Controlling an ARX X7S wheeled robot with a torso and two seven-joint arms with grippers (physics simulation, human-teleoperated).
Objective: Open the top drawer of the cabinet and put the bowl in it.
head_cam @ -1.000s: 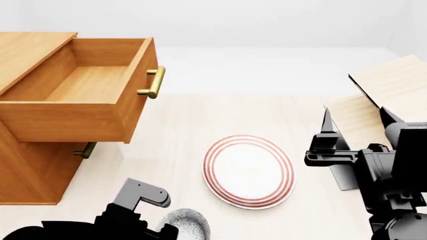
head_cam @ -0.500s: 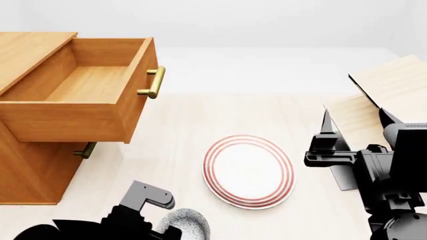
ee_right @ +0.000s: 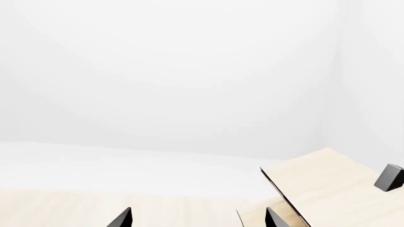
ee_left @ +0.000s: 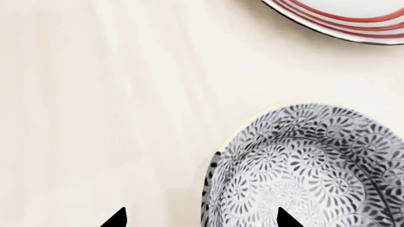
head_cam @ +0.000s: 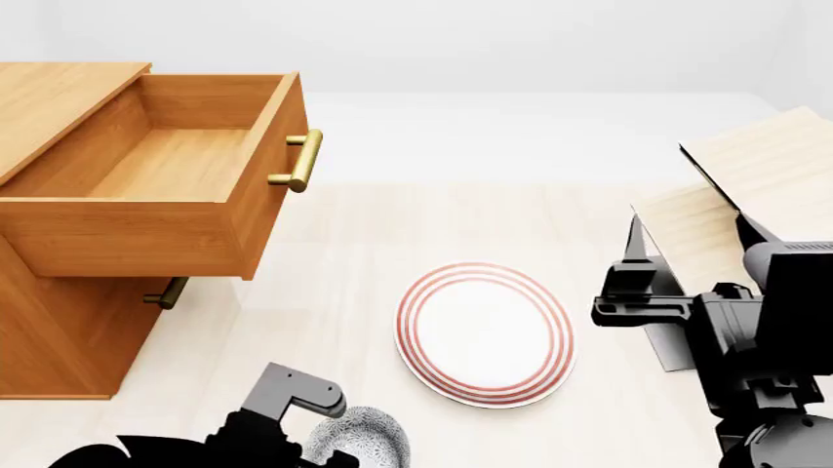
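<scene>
The cabinet (head_cam: 59, 331) stands at the left with its top drawer (head_cam: 156, 171) pulled out and empty, brass handle (head_cam: 299, 161) facing right. The bowl (head_cam: 369, 439), white with a blue-grey pattern, sits on the table at the near edge of the head view. My left gripper (head_cam: 312, 414) hangs over it, open. In the left wrist view the bowl (ee_left: 315, 170) has its rim between the fingertips (ee_left: 287, 219) of the left gripper (ee_left: 202, 220), one tip over the inside, one over the table. My right gripper (head_cam: 635, 288) is open and empty; in its wrist view the right gripper (ee_right: 198, 220) faces the far wall.
A white plate with red rings (head_cam: 486, 331) lies mid-table, just beyond the bowl, its edge in the left wrist view (ee_left: 341, 16). A pale tilted-board rack (head_cam: 755, 185) on a black base stands at the right, close behind the right gripper. A lower drawer handle (head_cam: 167, 292) shows under the open drawer.
My left gripper has shifted slightly right and lower, closer over the bowl. The right arm has barely moved. The drawer, plate and bowl have stayed put.
</scene>
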